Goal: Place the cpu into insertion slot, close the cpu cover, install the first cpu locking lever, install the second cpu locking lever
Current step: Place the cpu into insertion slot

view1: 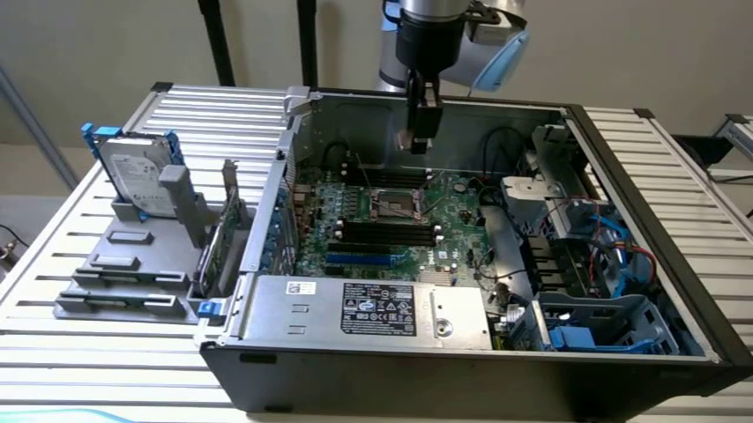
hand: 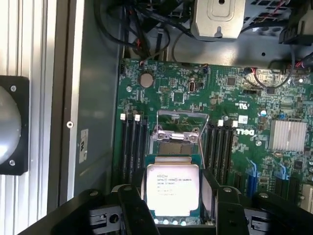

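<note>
My gripper [view1: 419, 141] hangs high over the open computer case, above and slightly behind the insertion slot [view1: 396, 205]. In the wrist view the cpu [hand: 172, 188], a square chip with a pale silvery printed top, sits between the two black fingers [hand: 133, 208], which are shut on its edges. Beyond the cpu lies the insertion slot [hand: 176, 148] on the green motherboard [hand: 230, 93]. The cpu cover [hand: 178, 128], a silvery frame, is flipped open behind the slot. A thin metal locking lever [hand: 200, 142] stands loose beside it.
Black memory slots [hand: 131, 147] flank the socket on both sides. A silver heatsink [hand: 289, 134] and cables [hand: 142, 29] lie nearby. The power supply [view1: 365, 308] fills the case front, the drive cage [view1: 600, 326] the exterior view's right. A hard drive [view1: 136, 176] stands outside the case.
</note>
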`<act>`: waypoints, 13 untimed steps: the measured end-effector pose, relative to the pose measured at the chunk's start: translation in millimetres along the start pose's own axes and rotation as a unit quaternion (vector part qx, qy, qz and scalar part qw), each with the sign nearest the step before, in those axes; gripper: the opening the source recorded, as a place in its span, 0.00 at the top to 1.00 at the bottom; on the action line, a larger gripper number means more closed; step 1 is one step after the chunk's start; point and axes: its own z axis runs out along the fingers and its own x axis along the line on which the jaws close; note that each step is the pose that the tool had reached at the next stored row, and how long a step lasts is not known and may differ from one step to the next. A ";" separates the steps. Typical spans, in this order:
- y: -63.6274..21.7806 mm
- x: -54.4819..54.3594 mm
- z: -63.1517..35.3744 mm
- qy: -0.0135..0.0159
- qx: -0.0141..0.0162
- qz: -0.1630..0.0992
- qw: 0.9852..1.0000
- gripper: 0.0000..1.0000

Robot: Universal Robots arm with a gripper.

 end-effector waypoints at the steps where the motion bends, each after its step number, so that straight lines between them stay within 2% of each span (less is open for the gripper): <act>1: -0.1 -0.6 1.5 0.000 0.000 0.005 1.000 0.45; 13: -4.5 -3.6 22.9 -0.001 0.000 0.008 1.000 0.45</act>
